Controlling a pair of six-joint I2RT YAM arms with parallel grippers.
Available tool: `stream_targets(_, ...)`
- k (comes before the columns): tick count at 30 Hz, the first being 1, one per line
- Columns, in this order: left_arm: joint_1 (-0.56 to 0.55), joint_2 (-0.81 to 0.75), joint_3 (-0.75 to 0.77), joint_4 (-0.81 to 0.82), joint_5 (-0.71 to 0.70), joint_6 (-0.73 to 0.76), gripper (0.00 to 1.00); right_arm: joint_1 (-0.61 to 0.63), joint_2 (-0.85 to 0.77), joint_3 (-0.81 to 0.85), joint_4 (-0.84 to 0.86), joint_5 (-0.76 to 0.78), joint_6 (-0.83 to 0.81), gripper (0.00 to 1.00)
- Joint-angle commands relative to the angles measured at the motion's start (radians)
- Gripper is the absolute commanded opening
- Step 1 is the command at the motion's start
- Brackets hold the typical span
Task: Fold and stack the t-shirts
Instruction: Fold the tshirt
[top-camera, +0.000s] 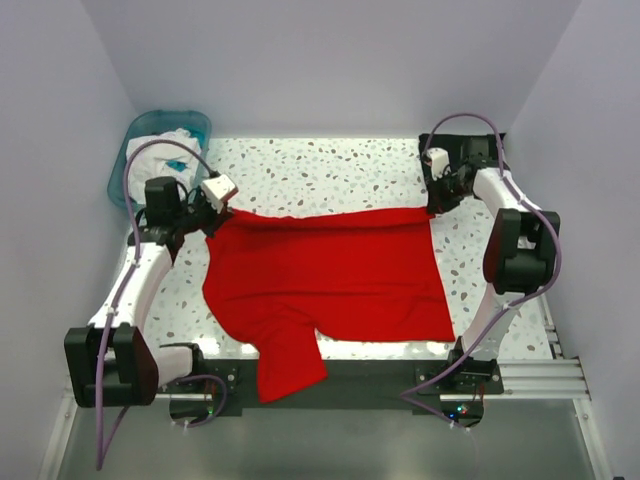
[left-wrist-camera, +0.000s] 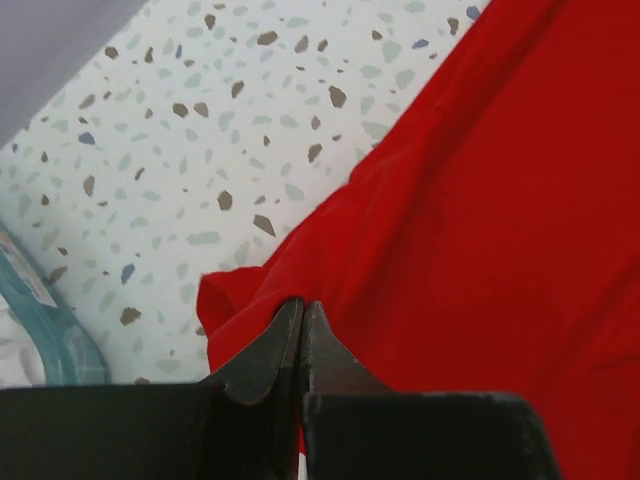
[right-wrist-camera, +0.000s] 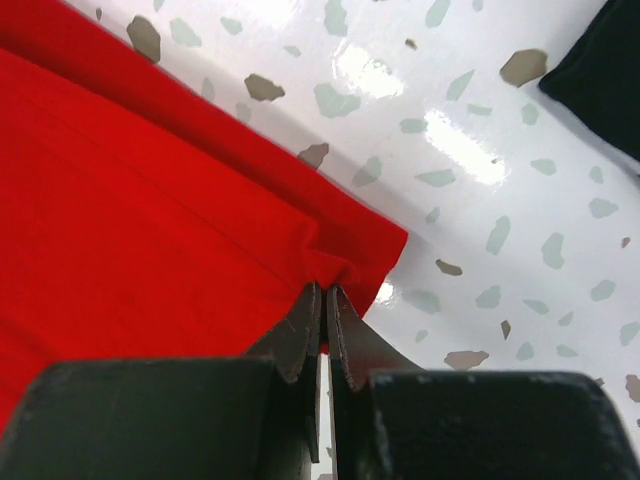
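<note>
Red cloth fills the middle of the speckled tabletop (top-camera: 330, 170): the red t-shirt (top-camera: 330, 280) lies spread flat between the two arms. The left arm runs from its base up the left edge of the table, its forearm angled inward and its wrist turned toward the right. The left gripper (left-wrist-camera: 302, 305) comes onto the shirt's far left corner, its jaws clenched on a small bunched fold of the fabric there. The right arm rises along the right edge, doubles back at a raised elbow and drops its wrist down and leftward. The right gripper (right-wrist-camera: 325, 290) pinches the shirt's far right corner, jaws tight together on the hemmed edge, which puckers at the grip. The far edge of the shirt runs nearly straight from one gripper to the other, left to right across the table, and the garment's longer spread follows that same line. One sleeve hangs off the near edge of the table, left of centre, over the dark base rail (top-camera: 380, 372). The collar cannot be made out. A black t-shirt (right-wrist-camera: 600, 70) lies on the table just beyond the right gripper, apart from the red one. A teal basin (top-camera: 120, 175) holding white cloth (top-camera: 165, 155) sits at the far left corner, behind the left arm.
</note>
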Motion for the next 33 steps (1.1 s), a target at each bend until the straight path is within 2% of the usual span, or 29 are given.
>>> stream_targets(1,-0.013,-0.072,-0.096,-0.058,-0.036,0.032,0.0,-0.007,-0.065,-0.035,-0.021,-0.037,-0.082,0.0)
stream_targets(7,-0.067,-0.109,-0.227,-0.073,-0.151,0.038,0.0,-0.007,-0.028,-0.079,-0.05,-0.036,-0.133,0.0)
stream_targets(12,-0.075,-0.116,-0.258,-0.137,-0.133,0.101,0.0,-0.006,-0.003,-0.098,-0.056,-0.014,-0.15,0.0)
stream_targets(13,-0.075,-0.113,-0.25,-0.171,-0.087,0.136,0.16,-0.007,0.004,-0.095,-0.072,-0.013,-0.156,0.0)
stream_targets(15,-0.075,-0.11,-0.211,-0.296,-0.038,0.258,0.28,-0.006,0.01,-0.069,-0.108,-0.014,-0.185,0.01)
stream_targets(17,-0.063,-0.121,-0.181,-0.37,-0.014,0.294,0.36,-0.007,0.007,-0.035,-0.176,-0.025,-0.205,0.08)
stream_targets(18,-0.053,-0.123,-0.142,-0.398,0.005,0.346,0.37,-0.006,0.003,-0.024,-0.2,-0.031,-0.217,0.19)
stream_targets(19,-0.044,-0.121,-0.118,-0.424,0.042,0.371,0.38,-0.007,-0.012,-0.013,-0.24,-0.034,-0.237,0.25)
stream_targets(20,-0.021,-0.115,-0.097,-0.444,0.053,0.378,0.39,-0.007,-0.025,0.003,-0.256,-0.037,-0.243,0.3)
stream_targets(21,-0.016,-0.107,-0.056,-0.444,0.058,0.363,0.41,-0.007,-0.035,0.013,-0.265,-0.036,-0.245,0.41)
stream_targets(24,-0.013,-0.02,0.03,-0.437,0.078,0.307,0.43,-0.007,-0.065,0.048,-0.283,-0.016,-0.244,0.48)
stream_targets(28,-0.012,0.191,0.147,-0.352,0.012,0.136,0.45,-0.003,-0.039,0.109,-0.299,-0.01,-0.216,0.48)
stream_targets(33,-0.012,0.394,0.328,-0.397,0.013,0.099,0.5,0.037,0.018,0.139,-0.314,-0.001,-0.211,0.48)
